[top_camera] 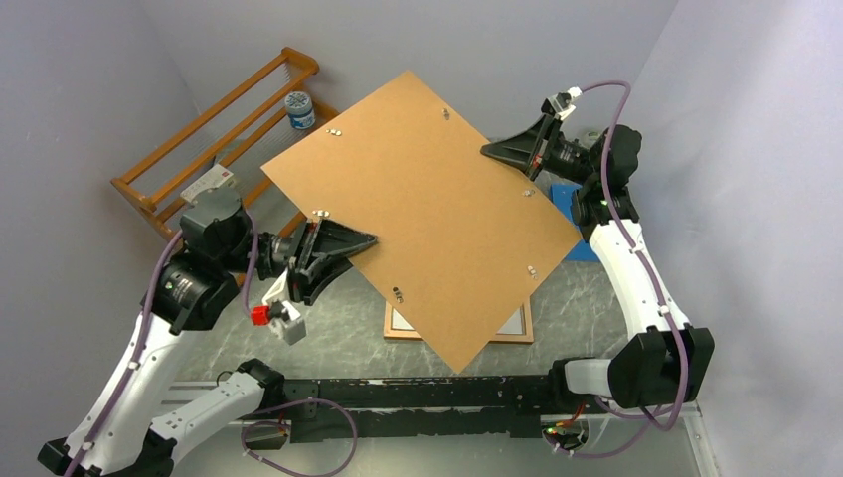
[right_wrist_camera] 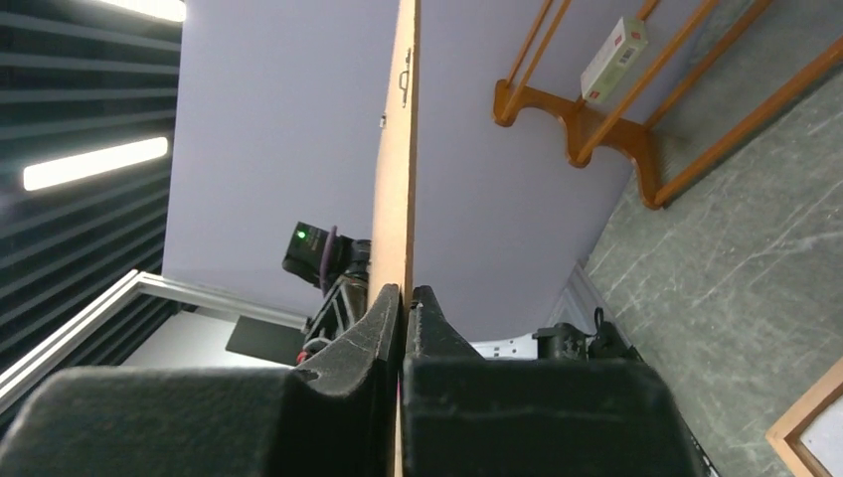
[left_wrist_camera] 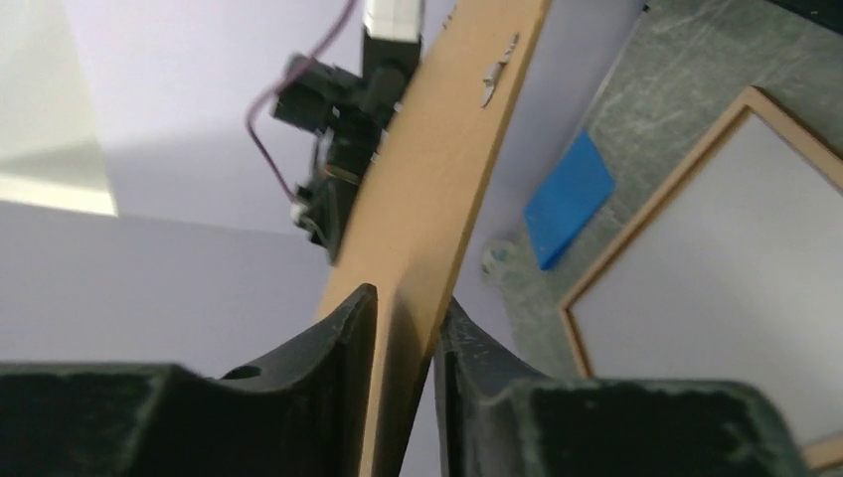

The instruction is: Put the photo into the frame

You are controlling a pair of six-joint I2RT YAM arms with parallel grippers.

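A large plain brown backing board (top_camera: 418, 209) hangs tilted in the air between both arms. My right gripper (top_camera: 487, 151) is shut on its far right edge; the right wrist view shows both fingers pressed flat against the board (right_wrist_camera: 398, 179). My left gripper (left_wrist_camera: 410, 298) straddles the near left edge (left_wrist_camera: 437, 169) with its jaws slightly apart, and a gap shows beside the right finger. The frame (top_camera: 527, 326) lies flat on the table under the board, mostly hidden. Its light wooden rim (left_wrist_camera: 661, 199) encloses a plain pale surface. I cannot make out the photo.
A blue sheet (top_camera: 569, 204) lies on the table beyond the frame, near the right arm. An orange wooden rack (top_camera: 209, 129) stands at the back left with a white box (right_wrist_camera: 614, 58) and a small bottle (top_camera: 299, 109) by it. Walls close in on both sides.
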